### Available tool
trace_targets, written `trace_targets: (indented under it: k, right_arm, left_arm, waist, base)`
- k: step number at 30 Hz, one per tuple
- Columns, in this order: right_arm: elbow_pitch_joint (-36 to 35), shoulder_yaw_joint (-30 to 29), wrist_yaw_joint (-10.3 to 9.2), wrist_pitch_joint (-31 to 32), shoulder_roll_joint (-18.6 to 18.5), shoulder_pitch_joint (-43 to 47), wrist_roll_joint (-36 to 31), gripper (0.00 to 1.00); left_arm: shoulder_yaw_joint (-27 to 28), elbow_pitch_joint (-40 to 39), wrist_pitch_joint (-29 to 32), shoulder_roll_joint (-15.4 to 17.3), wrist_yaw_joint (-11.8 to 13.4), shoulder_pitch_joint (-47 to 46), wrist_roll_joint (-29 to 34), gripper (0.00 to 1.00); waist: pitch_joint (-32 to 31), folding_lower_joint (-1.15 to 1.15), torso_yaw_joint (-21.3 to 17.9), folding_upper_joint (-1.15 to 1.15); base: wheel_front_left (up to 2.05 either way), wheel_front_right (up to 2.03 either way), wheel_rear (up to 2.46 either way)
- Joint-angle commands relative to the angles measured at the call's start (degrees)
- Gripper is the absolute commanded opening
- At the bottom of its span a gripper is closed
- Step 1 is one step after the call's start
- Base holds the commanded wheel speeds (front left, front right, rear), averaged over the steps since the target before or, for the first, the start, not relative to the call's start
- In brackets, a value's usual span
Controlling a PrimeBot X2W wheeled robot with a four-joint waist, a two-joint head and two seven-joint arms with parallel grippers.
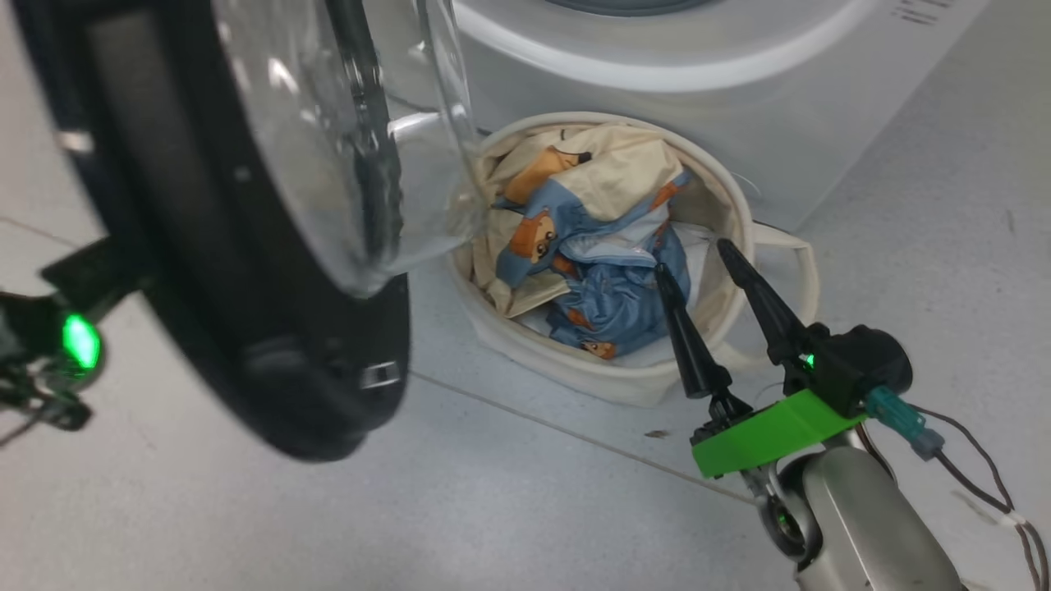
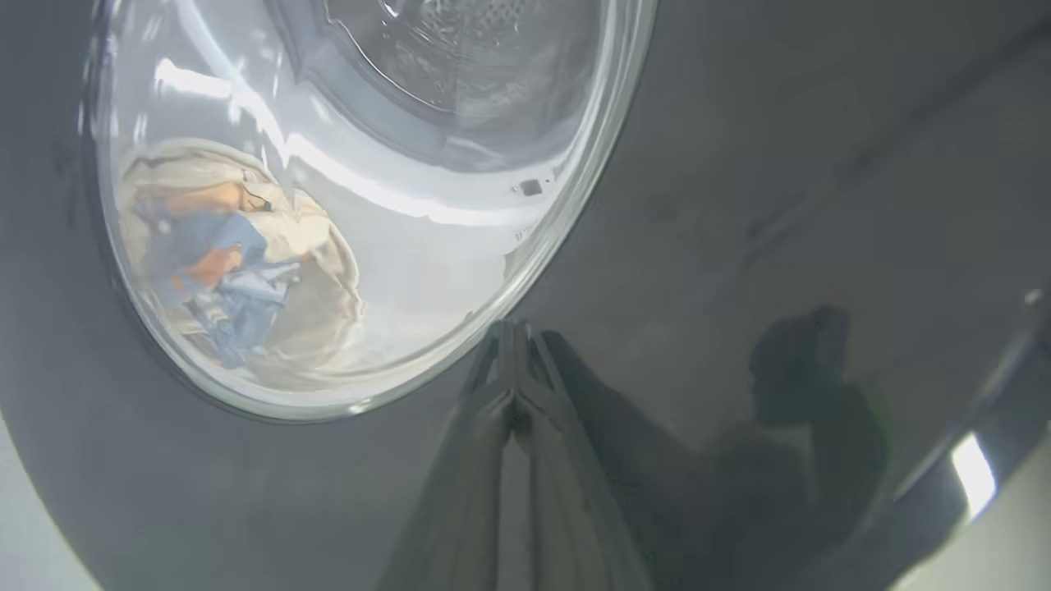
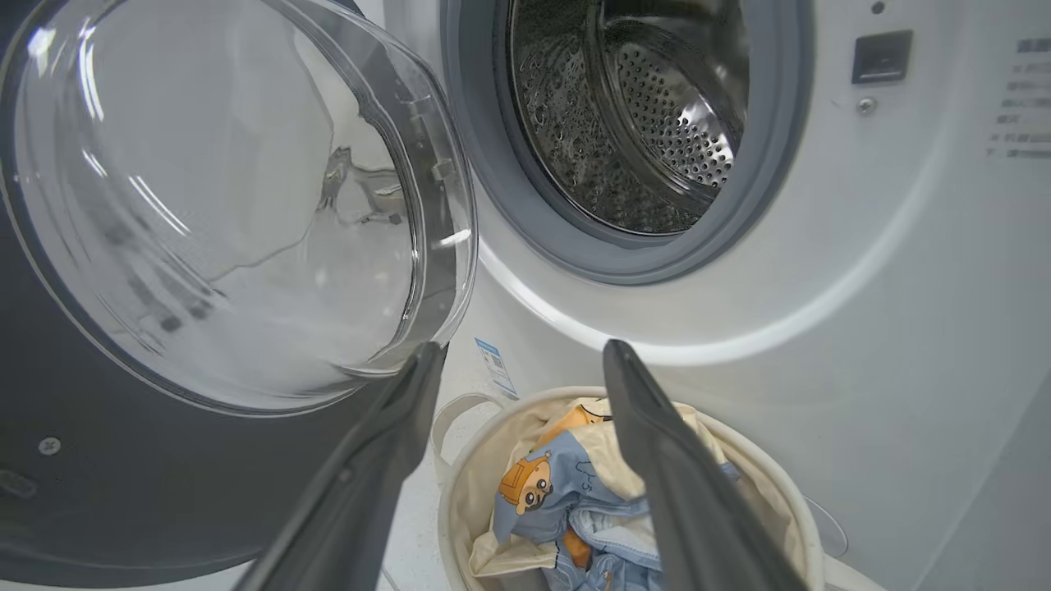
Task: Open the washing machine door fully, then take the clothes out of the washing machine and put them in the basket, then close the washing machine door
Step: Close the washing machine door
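Your left pincer [image 2: 515, 332] is closed; its two long fingers [image 2: 480, 435] lie pressed flat against each other from base to tip, rising from the bottom edge of the left wrist view. In the head view its dark wrist housing [image 1: 49, 345] sits at the lower left with a green light lit; the fingers are hidden there.

Your right pincer [image 1: 694, 258] stands wide open with nothing between the fingers; the two dark tapered fingers [image 1: 688, 341] point up and a little left at the lower right of the head view. Behind them you have a green bracket [image 1: 764, 431] and a black motor block [image 1: 862, 369]; the pale forearm [image 1: 870, 525] runs off the bottom edge; thin wires [image 1: 977, 484] trail from the wrist.
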Motion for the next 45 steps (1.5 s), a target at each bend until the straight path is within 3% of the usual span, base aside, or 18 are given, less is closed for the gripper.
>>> trace_targets:
  k: [1,12,18,24,34,45]
  right_arm:
    - [-2.1,0.9,0.02,-0.7,0.9,-0.9,0.7,1.00]
    - [-3.9,-4.5,0.02,-0.7,0.9,-2.1,2.5,1.00]
    - [-4.0,-8.3,0.02,-0.7,0.9,-1.4,4.7,1.00]
    - [-3.3,-11.0,0.02,-0.7,0.9,-0.1,5.5,1.00]
    - [-2.8,-10.6,0.02,-0.7,0.9,1.1,6.3,1.00]
    - [-4.0,-9.5,0.02,-0.7,0.9,0.8,6.7,1.00]
  left_arm:
    - [0.8,-3.9,-0.4,1.0,-0.8,-1.5,1.2,0.00]
    - [-7.1,-4.3,-3.1,-5.1,-3.3,-5.3,6.8,0.00]
    - [-11.2,-1.7,-5.7,-8.1,-6.4,-7.1,12.3,0.00]
    - [-14.8,2.7,-8.2,-12.7,-8.7,-8.8,15.1,0.00]
    - [-17.3,13.1,-14.2,-18.6,-10.3,-14.1,19.3,0.00]
    - [-19.1,11.9,-16.5,-16.3,-10.4,-12.6,21.0,0.00]
  waist:
    - [0.0,0.00,-1.8,0.00]
    - [0.9,0.00,-10.0,0.00]
    - [0.6,0.00,-14.2,0.00]
    - [-0.9,0.00,-17.0,0.00]
    - [-2.0,0.00,-19.0,0.00]
    - [-1.8,0.00,-16.9,0.00]
  base:
    - [0.00,0.00,0.00]
    - [0.00,0.00,0.00]
    - [0.00,0.00,0.00]
    - [0.00,0.00,0.00]
    - [0.00,0.00,0.00]
    - [0.00,0.00,0.00]
